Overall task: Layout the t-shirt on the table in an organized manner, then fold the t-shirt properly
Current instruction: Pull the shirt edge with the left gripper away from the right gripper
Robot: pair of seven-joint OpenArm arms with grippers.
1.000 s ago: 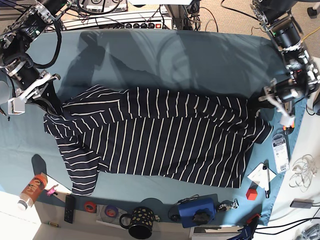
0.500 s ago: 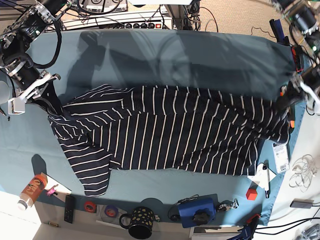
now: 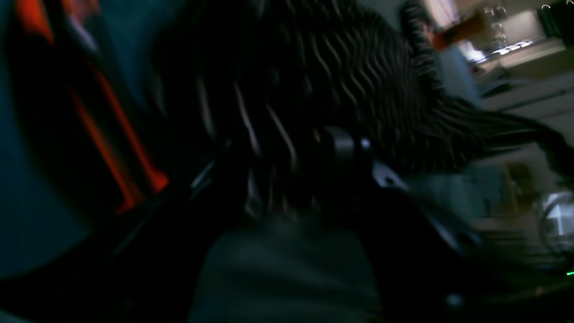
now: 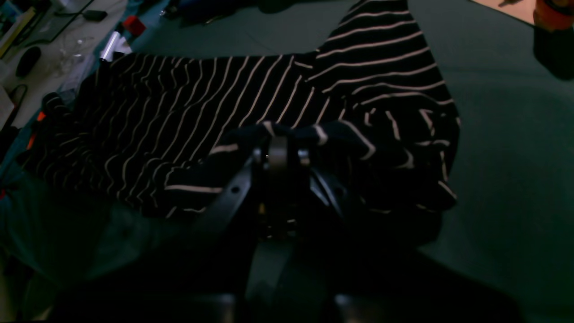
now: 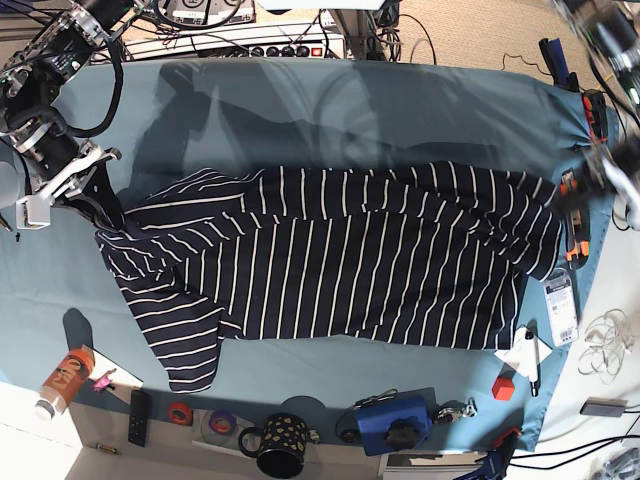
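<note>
On the table point(image 5: 300, 110), the t-shirt point(image 5: 350, 265) lies spread wide. The right gripper point(image 4: 278, 134) pinches its left edge; the blurred left gripper point(image 5: 590, 185) is partly open.

Beige carpeted floor point(image 5: 480, 30) crossed by black cables point(image 5: 420, 30) is seen beyond the far edge, a power strip point(image 5: 285, 48) is laid along it, and sunlight is cast across a white surface point(image 5: 30, 425) at the near left corner.
</note>
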